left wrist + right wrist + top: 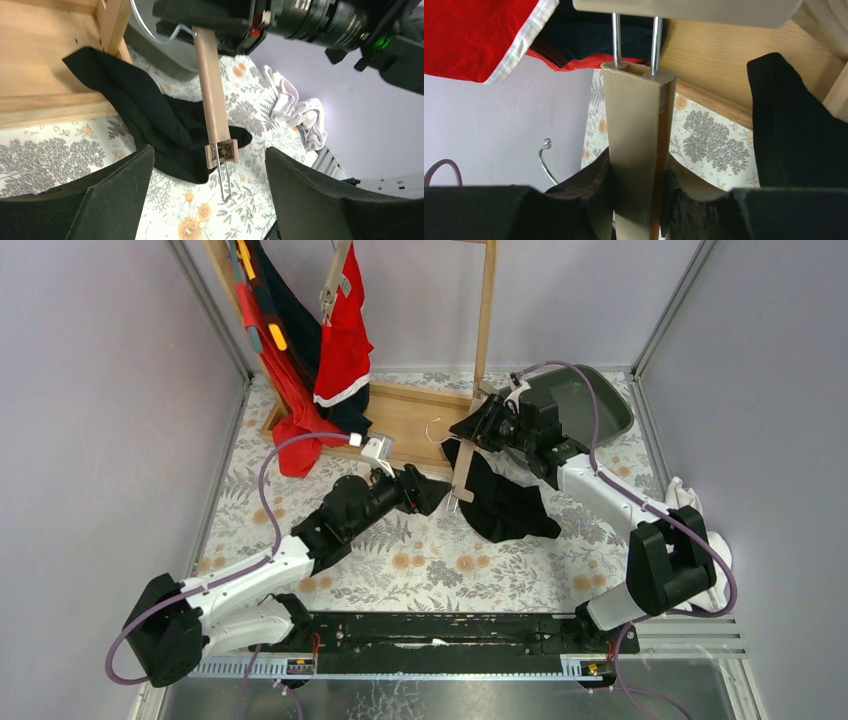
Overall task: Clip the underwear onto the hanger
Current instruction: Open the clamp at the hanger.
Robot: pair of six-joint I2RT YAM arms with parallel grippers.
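Top external, hanger: A tan clip hanger [462, 475] is held well above the floral table cover [430, 575] by the right gripper [480, 430]. The gripper is clamped near the bar's middle, apparently so that the near clip is offered to the other arm.
Top external, underwear: The black underwear [510, 505] is seen crumpled on the table, just beside the bar and partly beneath it, not yet clipped.
Top external, left gripper: The left gripper [432, 490] is placed just left of the bar's near end, its jaws released and nothing held.
Top external, backdrop: A wooden rack [415, 415] is hung with a red garment [345, 350]. A grey bin [600, 405] is set behind the right arm.
Left wrist, clip: The hanger's end clip [222, 152] is framed between the wide-apart black fingers, and a thin steel wire loop [226, 182] is seen jutting from it. The placement is judged to be an approach to the clip or to the fabric beneath it.
Left wrist, textures: The bar is shown smooth and matt, the underwear soft and limp. A white cloth [300, 110] is bunched well apart.
Right wrist, grip: The flat-sided bar is viewed along its length, squeezed between both pads, so the hanger is kept steady. Two bright metal pins are seen at its top.
Right wrist, hook: The chrome hook [544, 160] is seen curling at left, ball-tipped.
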